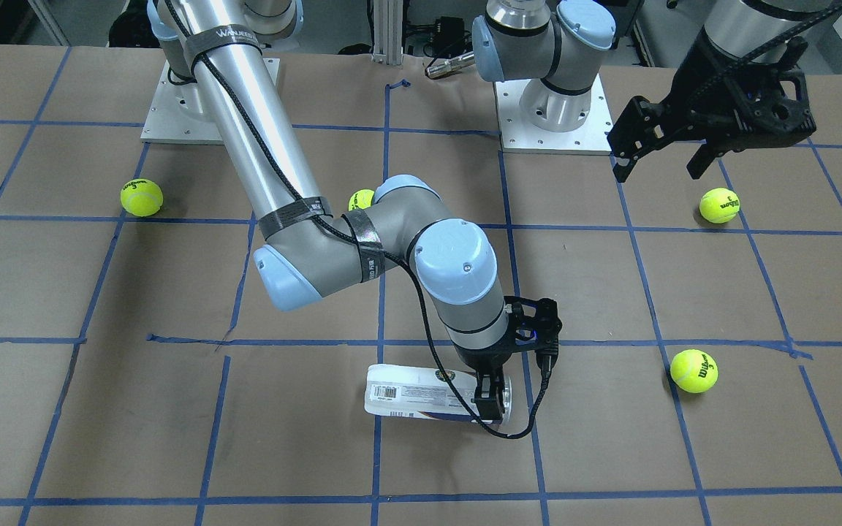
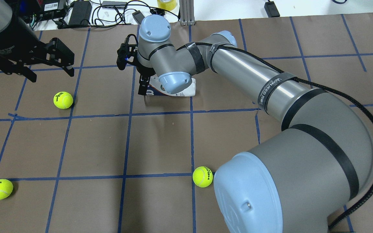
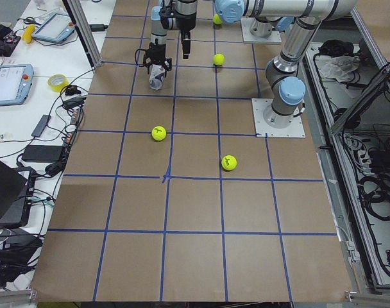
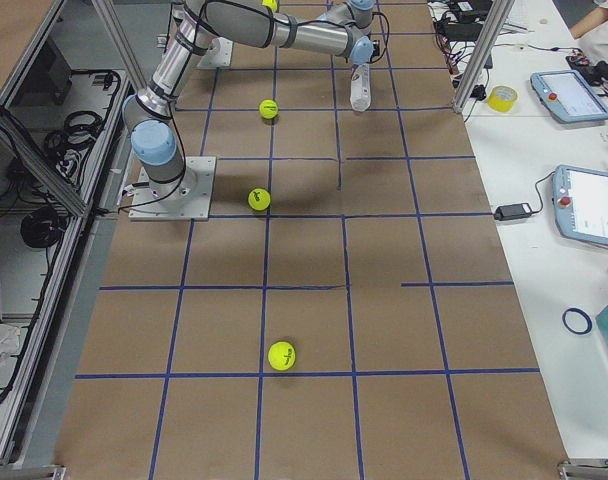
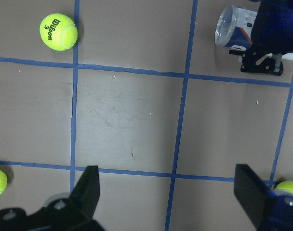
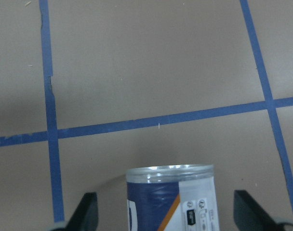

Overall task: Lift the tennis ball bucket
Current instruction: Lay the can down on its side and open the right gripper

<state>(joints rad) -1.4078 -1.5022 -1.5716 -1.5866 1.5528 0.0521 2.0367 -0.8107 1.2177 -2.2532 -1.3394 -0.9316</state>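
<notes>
Nearest the front-facing camera, the tennis ball bucket (image 1: pixel 421 398) is seen lying on its side on the brown paper-covered table (image 1: pixel 99 424), across a blue tape line (image 1: pixel 376 456), with its barcode end to the left and its clear end to the right. That clear end is straddled by the right gripper (image 1: pixel 492 394), which is pointed downward. In the right wrist view its fingers (image 6: pixel 86 214) are spread wide on either side of the bucket, a gap is left on each side, and nothing is gripped. A little farther back and to the right, one tennis ball (image 1: pixel 693 370) is found on the paper. Farther still, three more balls are spread across the table: one at the left (image 1: pixel 141 197), one in the middle partly hidden behind the right arm (image 1: pixel 361 199), and one at the right (image 1: pixel 719 205). Higher up and nearer the camera than that last ball, the left gripper (image 1: pixel 659 172) is held in the air with its fingers wide apart and nothing between them.
</notes>
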